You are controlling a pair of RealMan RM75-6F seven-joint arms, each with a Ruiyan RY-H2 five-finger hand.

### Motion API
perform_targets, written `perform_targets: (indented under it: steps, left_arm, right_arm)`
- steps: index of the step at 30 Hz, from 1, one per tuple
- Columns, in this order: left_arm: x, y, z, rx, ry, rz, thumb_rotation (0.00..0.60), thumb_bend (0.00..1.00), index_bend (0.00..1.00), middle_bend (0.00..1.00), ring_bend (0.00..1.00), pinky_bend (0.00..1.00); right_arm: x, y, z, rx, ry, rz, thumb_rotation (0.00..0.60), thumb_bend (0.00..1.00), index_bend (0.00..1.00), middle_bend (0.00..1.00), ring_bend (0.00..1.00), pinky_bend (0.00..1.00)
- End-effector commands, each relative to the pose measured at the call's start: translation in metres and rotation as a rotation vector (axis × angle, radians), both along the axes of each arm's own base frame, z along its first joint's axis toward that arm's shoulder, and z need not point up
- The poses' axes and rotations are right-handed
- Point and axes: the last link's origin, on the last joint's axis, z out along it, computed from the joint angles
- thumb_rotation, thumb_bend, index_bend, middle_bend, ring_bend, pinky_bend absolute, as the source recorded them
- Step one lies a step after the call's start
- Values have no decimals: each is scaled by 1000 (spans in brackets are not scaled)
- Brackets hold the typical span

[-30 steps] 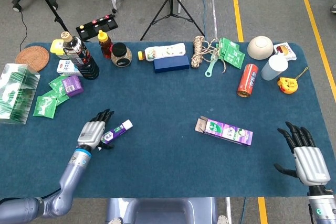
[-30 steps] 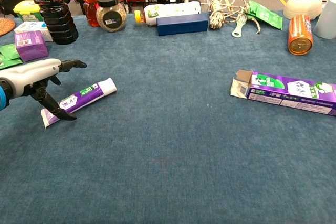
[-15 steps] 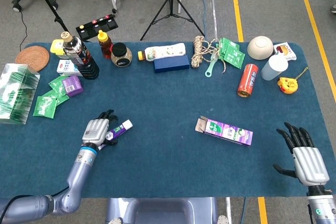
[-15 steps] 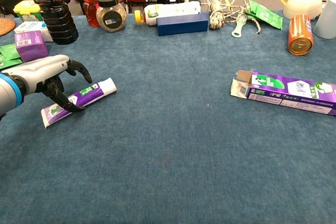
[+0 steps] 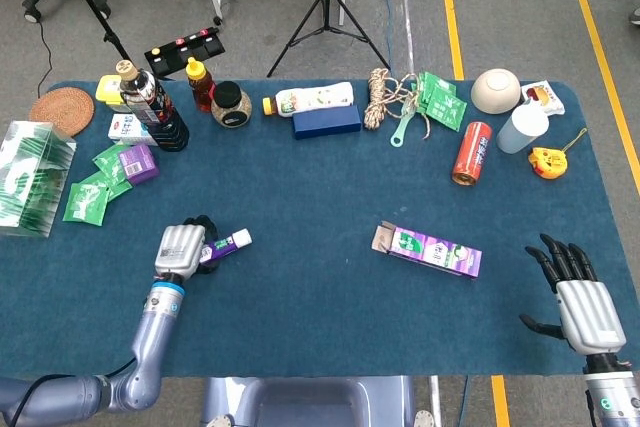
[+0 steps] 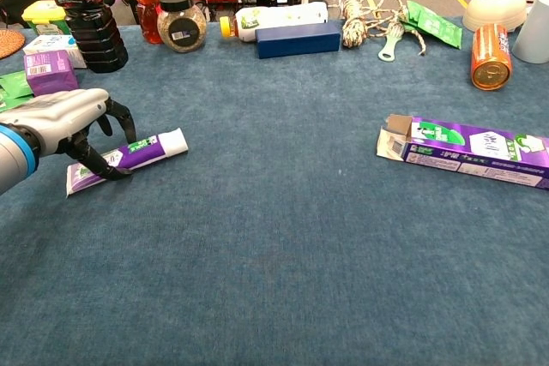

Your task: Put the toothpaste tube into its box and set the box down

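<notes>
Compared with the earlier frames, the left hand (image 6: 64,122) has curled its fingers down over the toothpaste tube (image 6: 129,156), which has shifted slightly on the cloth. At the left edge of the chest view the dark fingertips arch over the middle of the tube and appear to touch it, yet the tube lies on the blue table cover (image 6: 274,246); whether the grasp is fully closed cannot be told. The white cap end points toward frame centre. In the head view the same hand (image 5: 180,247) sits lower left, with the tube (image 5: 226,245) projecting to its right. The toothpaste box (image 6: 467,150), purple with an open flap facing left, lies at the right of the chest view, well apart from the tube. The right hand (image 5: 578,297), lower right of the head view, has its fingers spread and holds nothing.

Risk, as a judgement: a grip around the middle may let the tube pivot or slip on lifting, and the heavier cap end could droop, misaligning it with the narrow box opening.
</notes>
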Motion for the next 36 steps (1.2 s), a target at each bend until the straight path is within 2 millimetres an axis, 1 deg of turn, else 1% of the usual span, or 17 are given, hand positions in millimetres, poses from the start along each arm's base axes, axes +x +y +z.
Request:
perform_targets:
  steps: [1,4,8,12,19,23,27,30,33,36]
  left_arm:
    - [-3,0,0,9,9,2,600,231,421,277,301,550]
    - [-8,1,3,17,20,1,600,250,424,280,325,588]
    - [-10,2,7,25,22,-22,600,288,460,313,378,633]
    - [-14,4,17,40,25,-54,600,309,495,348,426,672]
    - [-19,7,25,43,8,-79,600,338,544,402,480,713]
    - [-22,9,32,47,-6,-95,600,348,551,413,488,720]
    - [-20,11,42,50,-24,-122,600,348,559,420,490,721]
    - [-11,14,59,56,-39,-161,600,349,558,420,490,721]
    - [-3,14,70,47,-52,-190,600,349,558,420,490,721]
    - [9,15,85,39,-60,-243,600,349,560,423,491,721]
  right_arm:
    - [0,0,0,2,-1,0,600,0,124,22,41,2]
    - [0,0,-1,6,-3,0,600,0,124,22,40,3]
    - [0,0,-1,6,-2,-1,600,0,124,22,41,2]
    - [0,0,-2,10,-1,-1,600,0,124,22,40,2]
    - [1,1,-3,13,2,0,600,0,124,22,41,3]
    - [1,1,-4,18,4,-1,600,0,124,22,41,2]
    - [1,0,-5,23,5,-5,600,0,124,22,41,3]
    - [1,-3,-8,33,8,3,600,0,124,22,41,3]
    - [-1,-6,-10,55,21,-2,600,0,124,22,41,2]
    - [0,-15,-14,78,32,-4,600,0,124,21,42,2]
